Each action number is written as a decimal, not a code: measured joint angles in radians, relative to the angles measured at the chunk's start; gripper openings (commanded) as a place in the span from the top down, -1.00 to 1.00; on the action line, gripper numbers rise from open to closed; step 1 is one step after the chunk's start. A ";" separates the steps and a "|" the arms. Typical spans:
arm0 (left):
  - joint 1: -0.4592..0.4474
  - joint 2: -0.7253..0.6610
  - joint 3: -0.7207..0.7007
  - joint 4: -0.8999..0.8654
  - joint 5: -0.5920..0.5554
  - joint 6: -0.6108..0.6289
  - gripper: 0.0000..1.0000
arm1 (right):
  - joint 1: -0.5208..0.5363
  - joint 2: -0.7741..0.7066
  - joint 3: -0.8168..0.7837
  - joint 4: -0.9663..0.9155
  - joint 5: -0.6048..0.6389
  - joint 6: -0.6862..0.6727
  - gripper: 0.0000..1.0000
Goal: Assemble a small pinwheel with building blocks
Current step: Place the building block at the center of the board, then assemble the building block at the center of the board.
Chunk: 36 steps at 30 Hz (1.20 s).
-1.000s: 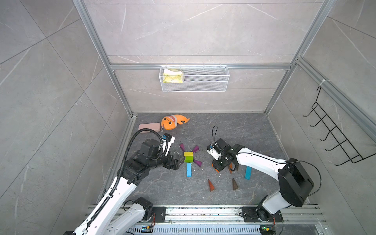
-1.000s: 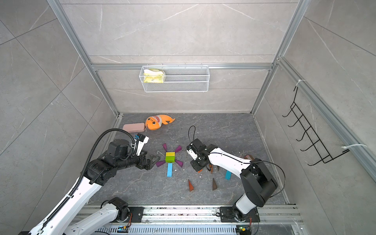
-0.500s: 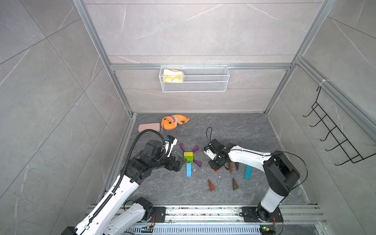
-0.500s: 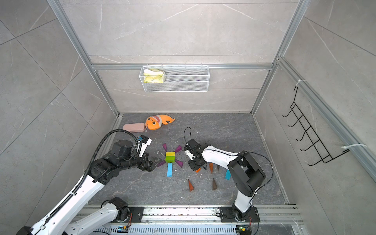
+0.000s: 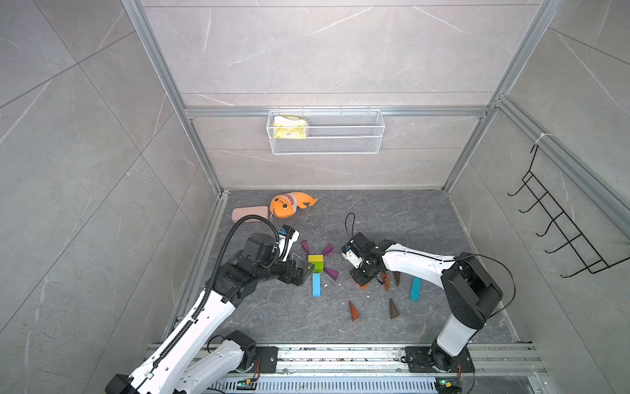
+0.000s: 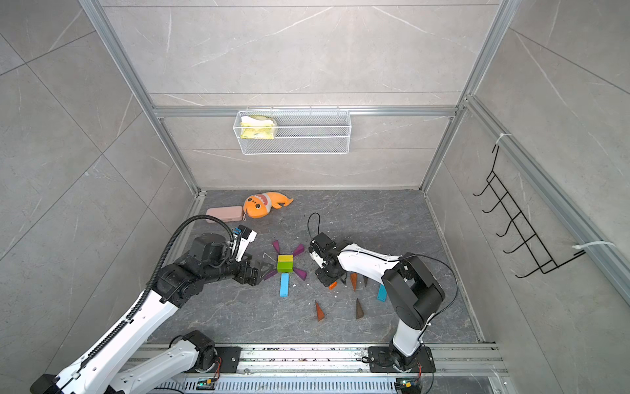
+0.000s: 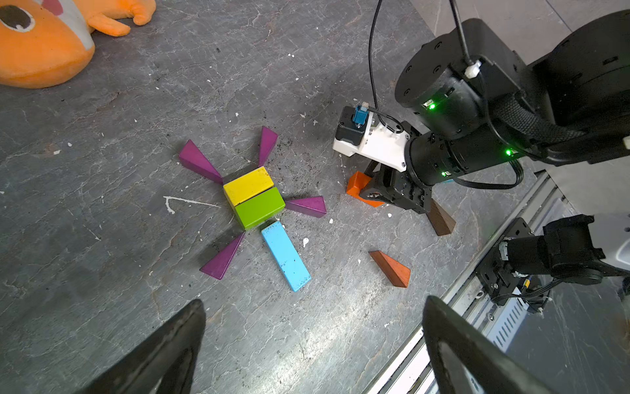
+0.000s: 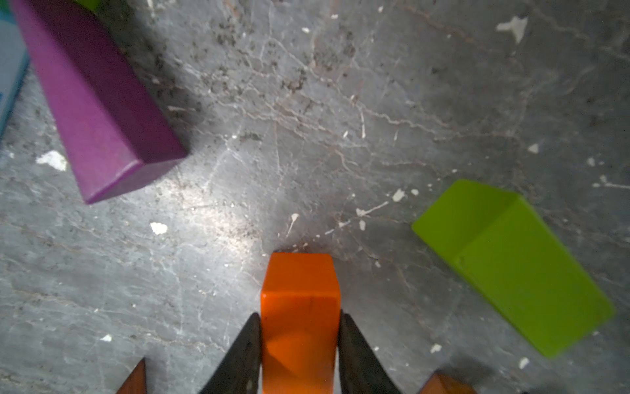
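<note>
Right end effector (image 8: 299,315) clamps the short orange painted wooden brick (image 8: 300,286) by its flat sides, on the grey worktop (image 8: 306,136) near a purple wedge (image 8: 102,102); it seems light, rigid, slippery. Left end effector (image 7: 313,307) gapes open.

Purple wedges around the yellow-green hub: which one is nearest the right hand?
The purple wedge at the green brick's corner facing the right hand, which clasps an orange brick. The other three sit at corners farther from it.

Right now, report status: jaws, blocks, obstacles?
Left jaws wide open, empty. Right jaws clamp orange brick, down at floor. Purple wedge between brick and pinwheel hub; brown wedge close by.
</note>
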 measured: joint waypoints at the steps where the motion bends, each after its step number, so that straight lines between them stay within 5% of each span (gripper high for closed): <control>1: 0.000 0.000 0.000 0.000 0.002 0.001 -1.00 | 0.000 -0.005 0.001 -0.006 0.005 0.000 0.22; 10: 0.000 -0.011 0.001 0.000 0.003 0.046 -0.99 | 0.022 -0.270 0.033 -0.088 0.047 0.091 0.25; 17: 0.000 -0.008 0.033 -0.002 -0.063 0.112 -0.99 | 0.084 -0.475 -0.080 -0.062 0.054 0.461 0.38; 26: 0.044 -0.021 -0.007 0.051 -0.089 0.134 -0.99 | 0.314 -0.235 -0.195 -0.006 0.098 0.919 0.35; 36: 0.048 -0.063 -0.034 0.074 -0.062 0.133 -0.99 | 0.291 -0.097 -0.061 0.007 0.193 1.053 0.34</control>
